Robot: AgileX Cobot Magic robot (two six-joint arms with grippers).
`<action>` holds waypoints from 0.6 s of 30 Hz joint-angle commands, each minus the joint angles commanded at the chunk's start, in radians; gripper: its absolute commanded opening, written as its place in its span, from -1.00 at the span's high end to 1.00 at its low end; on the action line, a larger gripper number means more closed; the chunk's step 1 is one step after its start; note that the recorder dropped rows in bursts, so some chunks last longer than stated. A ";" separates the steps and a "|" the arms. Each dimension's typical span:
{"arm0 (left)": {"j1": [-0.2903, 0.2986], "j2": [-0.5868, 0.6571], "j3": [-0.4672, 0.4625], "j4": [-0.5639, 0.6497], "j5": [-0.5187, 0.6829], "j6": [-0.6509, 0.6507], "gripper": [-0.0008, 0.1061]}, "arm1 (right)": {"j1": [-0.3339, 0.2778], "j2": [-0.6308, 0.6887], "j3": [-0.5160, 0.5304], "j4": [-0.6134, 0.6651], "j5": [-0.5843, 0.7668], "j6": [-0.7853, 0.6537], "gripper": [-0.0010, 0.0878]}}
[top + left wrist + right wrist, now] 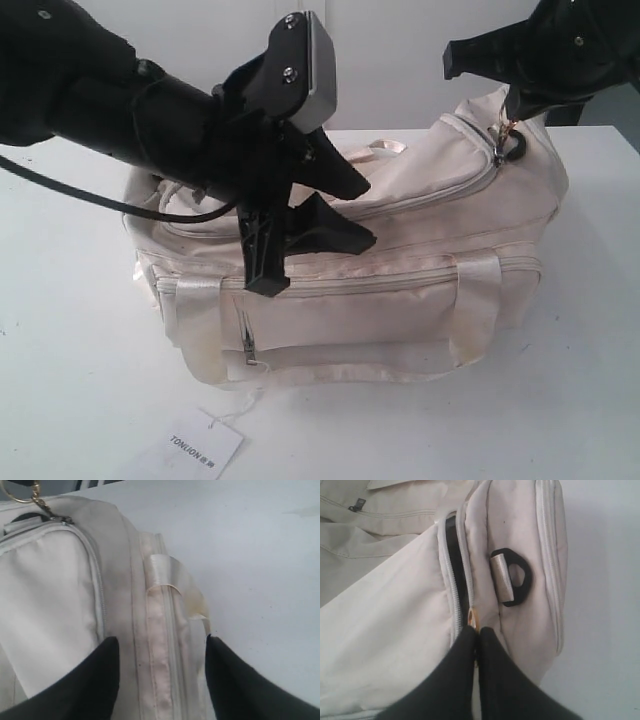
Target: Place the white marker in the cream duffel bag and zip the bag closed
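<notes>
You have no slim white marker with dark cap in any view, nor on the white table point(60, 380), so it's likely inside the large cream fabric duffel bag point(400, 300) already; can't confirm. Your right gripper point(510, 118) has its fingers pressed together on the gold zip pull point(472, 616) at the bag's right end, beside the black plastic D-ring point(525, 577). The top zip looks mostly run, but a short gap by the pull shows dark lining point(451, 545), so closing isn't finished. Your left gripper point(368, 214) hangs spread and empty over the bag's middle, above the zip line, possibly in your way. White paper hang tag point(200, 450) lies near left, off the bag
</notes>
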 joint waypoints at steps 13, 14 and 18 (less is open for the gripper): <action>-0.097 -0.010 0.000 0.348 0.031 -0.263 -0.07 | 0.000 0.000 0.002 0.000 0.003 0.000 0.98; -0.122 -0.010 0.000 0.391 0.019 -0.286 -0.07 | 0.000 0.000 0.004 0.000 0.003 0.000 0.98; -0.213 -0.010 0.000 0.525 -0.087 -0.391 -0.07 | 0.000 0.002 0.010 0.000 -0.001 0.000 0.98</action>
